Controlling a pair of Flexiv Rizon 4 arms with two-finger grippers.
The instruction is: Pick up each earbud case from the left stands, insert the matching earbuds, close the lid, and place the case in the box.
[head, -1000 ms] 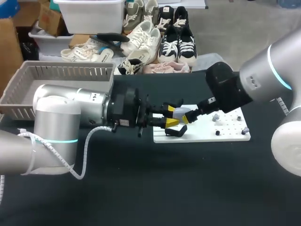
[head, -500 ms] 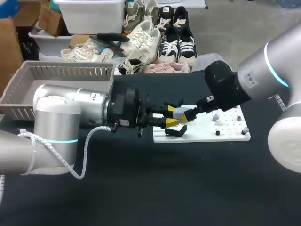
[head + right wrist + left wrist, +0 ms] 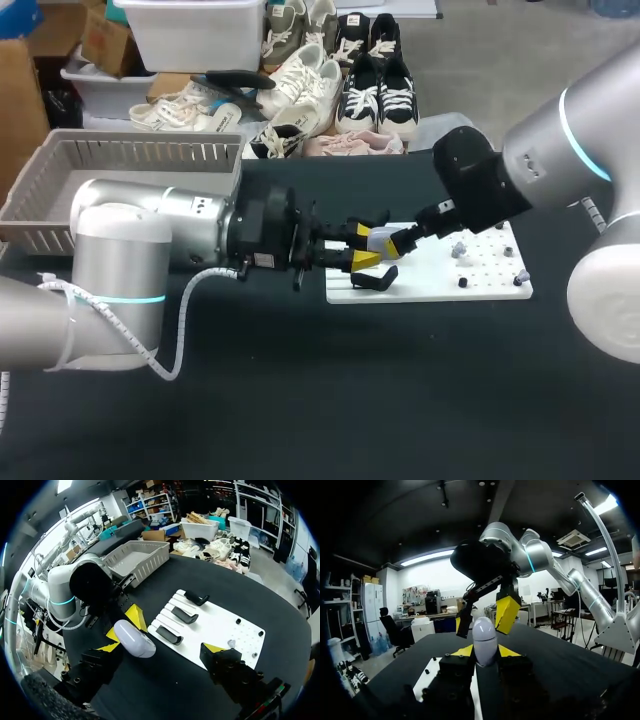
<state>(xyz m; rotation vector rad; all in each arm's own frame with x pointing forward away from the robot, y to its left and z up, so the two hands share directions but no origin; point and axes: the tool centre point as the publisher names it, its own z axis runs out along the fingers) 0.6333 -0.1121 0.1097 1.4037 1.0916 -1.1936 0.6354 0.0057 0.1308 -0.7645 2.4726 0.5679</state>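
Note:
A pale lilac earbud case with its lid down hangs above the white board's left end. My left gripper is shut on it, and the case stands up from between its yellow tips. My right gripper stands wide open around the case, which lies close to one of its fingers; no touch shows. In the head view my right gripper meets the left one over the black stands. Small earbuds sit on pegs at the board's right end.
The white board lies right of the middle, with three black stands on its left part, bare in the right wrist view. A grey slatted basket stands at the back left. Dark tabletop spreads in front of both arms.
My right arm has edged slightly left and back, closer to the case. The left arm and the case have not moved.

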